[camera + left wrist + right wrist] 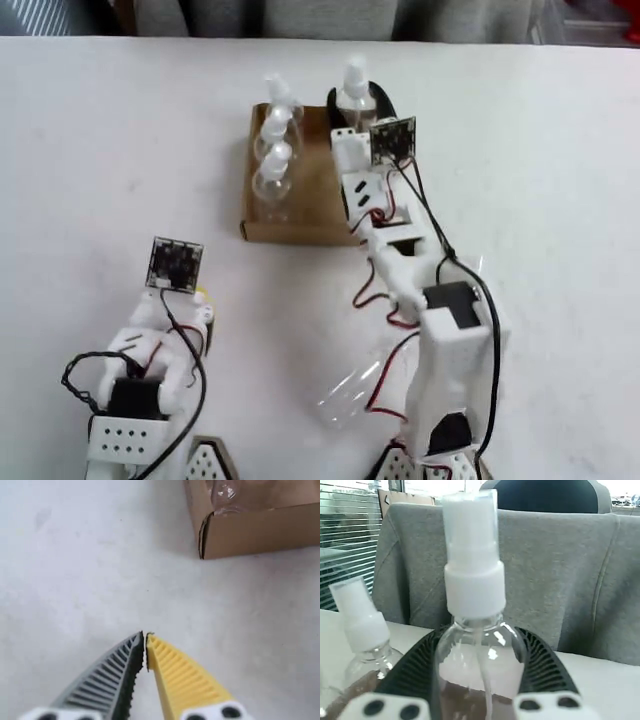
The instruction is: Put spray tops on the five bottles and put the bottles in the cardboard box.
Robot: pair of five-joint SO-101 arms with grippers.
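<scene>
Jaws of the right gripper (479,637) were closed around the shoulder of a clear bottle (475,675), with one black finger pressed to each side. A white spray top (472,575) was seated on its neck. This bottle was held upright at the far right corner of the cardboard box (300,225); whether its base touched the box floor could not be told. Three more capped bottles (273,178) were ranged in a row along the box's left side. A fifth bottle (348,397) was laid on its side on the white table (120,130), beside the right arm's base and well apart from the box; whether a top was fitted to it could not be told. The left gripper (145,637) was held over bare table, short of the box's near left corner. Its grey and yellow fingers were brought together tip to tip with nothing between them. Any print on the bottles or the box was too small to be read.
</scene>
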